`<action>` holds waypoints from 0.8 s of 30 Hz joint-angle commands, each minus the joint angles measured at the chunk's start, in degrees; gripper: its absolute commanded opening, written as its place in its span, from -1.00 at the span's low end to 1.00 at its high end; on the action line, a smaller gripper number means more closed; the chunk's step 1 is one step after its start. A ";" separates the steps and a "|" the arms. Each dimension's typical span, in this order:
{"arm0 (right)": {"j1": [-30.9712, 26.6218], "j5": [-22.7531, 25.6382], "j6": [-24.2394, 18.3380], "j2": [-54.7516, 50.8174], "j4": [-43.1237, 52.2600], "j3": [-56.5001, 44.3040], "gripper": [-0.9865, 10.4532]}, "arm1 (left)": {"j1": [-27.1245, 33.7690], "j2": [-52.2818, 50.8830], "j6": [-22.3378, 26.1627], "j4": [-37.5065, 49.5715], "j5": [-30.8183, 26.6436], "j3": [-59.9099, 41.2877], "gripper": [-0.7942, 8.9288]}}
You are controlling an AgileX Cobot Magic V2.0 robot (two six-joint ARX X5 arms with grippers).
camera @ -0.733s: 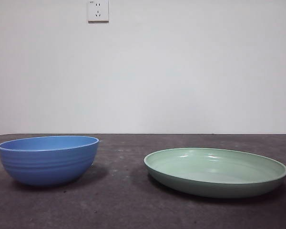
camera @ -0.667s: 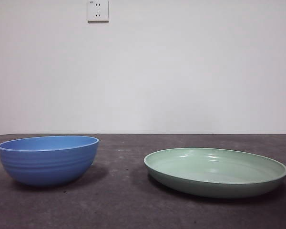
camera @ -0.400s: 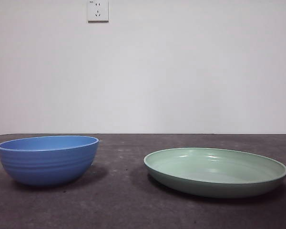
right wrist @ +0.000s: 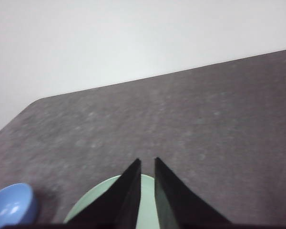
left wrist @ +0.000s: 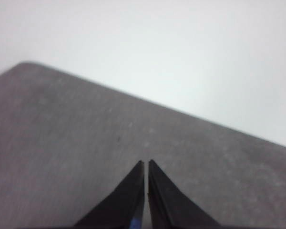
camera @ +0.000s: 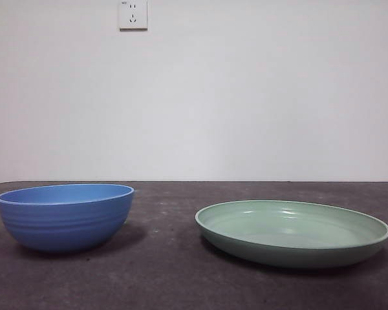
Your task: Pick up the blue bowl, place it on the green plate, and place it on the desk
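Both grippers hang in the air above the desk, holding nothing.

The left gripper (left wrist: 146, 164) has its jaws pressed together with only a hairline slit between them, pointing over bare desk (left wrist: 62, 138); a sliver of blue shows low down between the jaws. The right gripper (right wrist: 147, 162) has its jaws nearly closed, a narrow gap left between them, seen against the far rim of the green plate (right wrist: 145, 200), with the blue bowl (right wrist: 12, 205) off to one side. In the front view the blue bowl (camera: 64, 216) and green plate (camera: 292, 231) sit apart on the desk (camera: 161, 271), the bowl to the left. A white wall socket (camera: 133, 14) carries no readable writing.
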 commanded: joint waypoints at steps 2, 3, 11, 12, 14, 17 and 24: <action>0.04 -3.98 0.55 3.58 -0.50 3.89 -0.75 | -0.04 5.29 1.55 -0.50 2.54 6.97 -0.80; 0.04 -5.66 0.55 4.90 -0.70 4.83 -0.75 | -0.04 7.28 1.60 -1.29 4.09 9.07 -0.80; 0.04 -16.70 0.37 13.44 -2.43 9.92 -0.75 | -0.07 20.83 2.93 -9.31 19.08 19.50 -0.80; 0.04 -18.27 0.37 14.69 -2.67 10.73 -0.75 | -0.04 22.80 3.30 -10.34 21.42 20.55 -0.80; 0.04 -20.31 0.35 16.41 -3.30 11.93 -0.75 | -0.07 25.73 3.58 -11.69 24.83 21.86 -0.80; 0.04 -22.93 0.22 19.21 -5.44 13.97 -0.75 | -0.07 30.08 4.98 -12.96 30.08 22.91 -0.80; 0.04 -26.99 -3.85 26.45 -12.31 15.02 -0.75 | -0.04 38.77 11.72 -16.24 32.92 22.88 -0.80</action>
